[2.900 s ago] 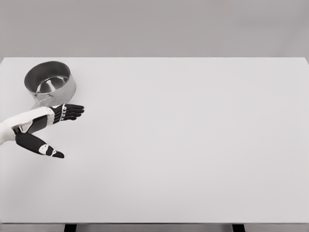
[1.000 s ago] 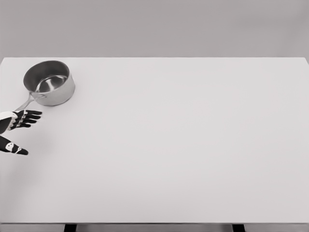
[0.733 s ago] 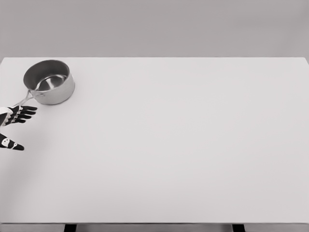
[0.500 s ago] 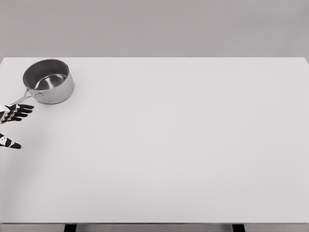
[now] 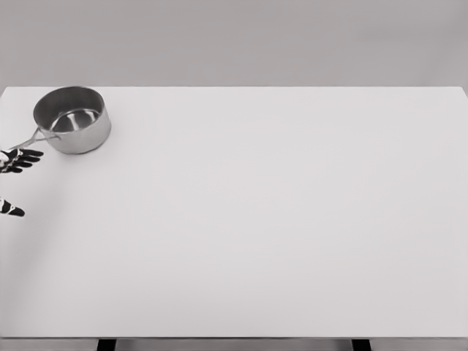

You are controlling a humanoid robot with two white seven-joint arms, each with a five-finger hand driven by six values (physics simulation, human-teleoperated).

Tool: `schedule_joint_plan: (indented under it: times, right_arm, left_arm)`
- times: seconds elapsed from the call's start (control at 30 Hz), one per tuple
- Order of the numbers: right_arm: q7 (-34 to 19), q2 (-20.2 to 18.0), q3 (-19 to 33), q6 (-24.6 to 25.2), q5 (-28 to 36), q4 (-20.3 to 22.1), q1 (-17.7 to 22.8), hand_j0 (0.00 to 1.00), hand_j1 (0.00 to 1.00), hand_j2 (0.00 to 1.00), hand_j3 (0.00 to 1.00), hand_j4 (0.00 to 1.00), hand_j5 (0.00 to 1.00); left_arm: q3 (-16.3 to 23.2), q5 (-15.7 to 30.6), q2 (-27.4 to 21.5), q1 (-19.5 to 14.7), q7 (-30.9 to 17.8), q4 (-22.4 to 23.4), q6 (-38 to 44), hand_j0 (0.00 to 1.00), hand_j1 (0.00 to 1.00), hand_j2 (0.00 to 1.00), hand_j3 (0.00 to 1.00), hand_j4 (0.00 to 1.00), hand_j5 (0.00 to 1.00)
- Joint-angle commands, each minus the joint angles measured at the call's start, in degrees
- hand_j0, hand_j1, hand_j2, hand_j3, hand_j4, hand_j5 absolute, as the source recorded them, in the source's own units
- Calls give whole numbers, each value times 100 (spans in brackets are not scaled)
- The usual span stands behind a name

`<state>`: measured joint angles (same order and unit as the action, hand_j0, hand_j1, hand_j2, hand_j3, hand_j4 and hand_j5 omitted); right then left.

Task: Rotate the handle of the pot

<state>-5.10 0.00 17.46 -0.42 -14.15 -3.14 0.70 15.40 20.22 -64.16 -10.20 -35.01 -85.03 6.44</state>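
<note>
A: Sitting near the far left corner of the plain white rectangular table (image 5: pixel 263 219) is 1 round, shiny stainless-steel saucepan (image 5: pixel 72 129), upright and empty. Its thin metal handle (image 5: pixel 24 142) slants from the near left wall toward the left edge of the picture.

B: Where is the hand?

A: Only the black fingertips (image 5: pixel 28 154) of the left hand (image 5: pixel 14 162) show at the left edge, spread apart and holding nothing. They lie just beside the outer end of the handle, on its near side; I cannot tell whether they touch it. The thumb tip sits lower, well apart from the fingers. The right hand is out of view.

B: How would the saucepan handle?

A: Probably rigid, smooth and fairly light, so it should pivot easily on the slick tabletop and could skid rather than turn. The outer end of the handle looks the best place to push or hold, giving the most leverage.
</note>
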Motion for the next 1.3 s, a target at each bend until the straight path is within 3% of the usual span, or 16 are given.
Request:
schedule_joint_plan:
  times: [0.0, 0.7, 0.8, 0.87, 1.0, 1.13, 1.27]
  right_arm:
    - [1, 0, 3, 6, 0, -3, 0, 100, 100, 100, 100, 100, 100]
    - [1, 0, 3, -2, 0, 6, 0, 100, 100, 100, 100, 100, 100]
    - [-8, 0, -6, -2, 0, 6, 0, 100, 100, 100, 100, 100, 100]
    - [1, 0, 3, -2, 0, -3, 0, 100, 100, 100, 100, 100, 100]
    - [1, 0, 3, -2, 0, -3, 0, 100, 100, 100, 100, 100, 100]
    - [1, 0, 3, -2, 0, -3, 0, 100, 100, 100, 100, 100, 100]
    - [1, 0, 3, 6, 0, 6, 0, 100, 100, 100, 100, 100, 100]
  left_arm:
    - [-2, -123, 0, -9, 1, 30, -2, 100, 100, 100, 100, 100, 100]
    - [209, -264, 27, 9, 1, 74, -37, 100, 100, 100, 100, 100, 100]
    - [209, -194, -9, 0, 1, 83, -20, 100, 100, 100, 100, 100, 100]
    - [217, 140, -158, 9, 1, 22, 7, 100, 100, 100, 100, 100, 100]
    - [217, 167, -316, 9, 1, -75, 7, 100, 100, 100, 100, 100, 100]
    - [305, 615, -615, 9, 1, -145, 15, 100, 100, 100, 100, 100, 100]
    - [314, 606, -615, 9, 1, -101, 15, 100, 100, 100, 100, 100, 100]
